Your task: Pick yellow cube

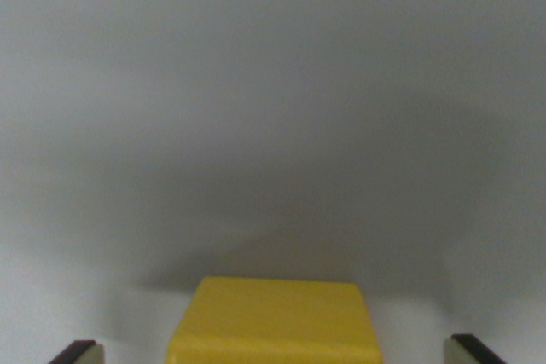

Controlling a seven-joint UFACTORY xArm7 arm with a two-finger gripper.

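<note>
The yellow cube (275,321) lies at the bottom centre of the wrist view, on a plain grey surface (273,108). Only its top face and a strip of its front face show. My gripper (275,352) is open: the left fingertip (78,352) and the right fingertip (471,349) peek in at the bottom corners, each well clear of the cube's sides. The cube sits between them, touching neither. The lower part of the cube and most of both fingers are cut off by the frame's edge.
A soft dark shadow (324,219) spreads over the grey surface beyond the cube. Nothing else is in view.
</note>
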